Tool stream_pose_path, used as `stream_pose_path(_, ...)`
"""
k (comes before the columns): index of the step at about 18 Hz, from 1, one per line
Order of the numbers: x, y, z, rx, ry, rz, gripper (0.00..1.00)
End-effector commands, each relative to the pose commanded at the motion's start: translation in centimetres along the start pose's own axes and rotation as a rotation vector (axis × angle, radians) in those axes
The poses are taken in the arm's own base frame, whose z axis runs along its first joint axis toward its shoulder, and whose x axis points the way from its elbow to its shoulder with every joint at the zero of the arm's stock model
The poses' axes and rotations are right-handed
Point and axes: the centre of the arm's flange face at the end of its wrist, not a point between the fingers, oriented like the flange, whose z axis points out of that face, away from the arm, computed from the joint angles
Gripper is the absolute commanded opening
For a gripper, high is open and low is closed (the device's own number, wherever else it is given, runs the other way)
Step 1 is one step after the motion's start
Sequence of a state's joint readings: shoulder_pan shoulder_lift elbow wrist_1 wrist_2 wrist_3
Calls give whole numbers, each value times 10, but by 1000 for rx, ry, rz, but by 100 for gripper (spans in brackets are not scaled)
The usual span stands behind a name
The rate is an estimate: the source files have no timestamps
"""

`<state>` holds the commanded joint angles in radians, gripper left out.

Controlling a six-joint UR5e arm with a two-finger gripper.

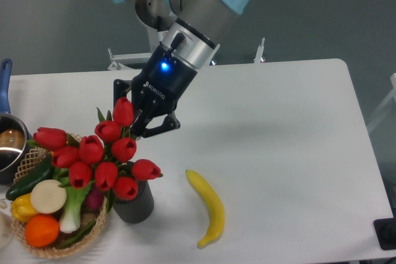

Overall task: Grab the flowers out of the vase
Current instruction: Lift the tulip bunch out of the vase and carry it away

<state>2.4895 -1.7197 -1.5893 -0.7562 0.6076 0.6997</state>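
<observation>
Camera: flowers [99,159] above the vase [135,205].

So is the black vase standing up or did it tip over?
Standing up. The vase sits upright on the table, while the gripper holds the flowers above it.

We see the flowers [102,156] as bright red buds with dark green leaves between them. The vase [137,205] below them is dark grey-black with fine ribbing. The claw [137,115] is black, with a small blue light and white lettering on its body, and the arm [204,10] above it is silver-grey with pale blue caps. The tabletop [278,134] is plain white. The banana [209,207] is yellow. The woven basket [37,248] is tan, and in it we make out an orange [41,230], a yellow pepper [20,207], a dark green cucumber [28,177] and a bok choy [71,205] shading from white to green. The pot [8,146] is metallic with a blue handle [5,85].
</observation>
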Motion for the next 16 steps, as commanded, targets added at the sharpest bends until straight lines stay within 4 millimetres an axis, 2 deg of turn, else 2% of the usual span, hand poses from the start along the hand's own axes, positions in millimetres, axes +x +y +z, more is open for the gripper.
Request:
stream_pose_path(4, -11, -16, -40, 63, -27, -48, 0)
stream_pose_path(7, -27, -11, -61, 68, -78, -36, 0)
stream_pose_path(9, -39, -7, -88, 68, -138, 31, 0)
stream_pose_path(13, -74, 17, -132, 2, -286, 92, 0)
stream_pose_path(15, -88, 34, -141, -72, -350, 112, 0)
stream_pose_path(16, -97, 50, -146, -111, -374, 117, 0)
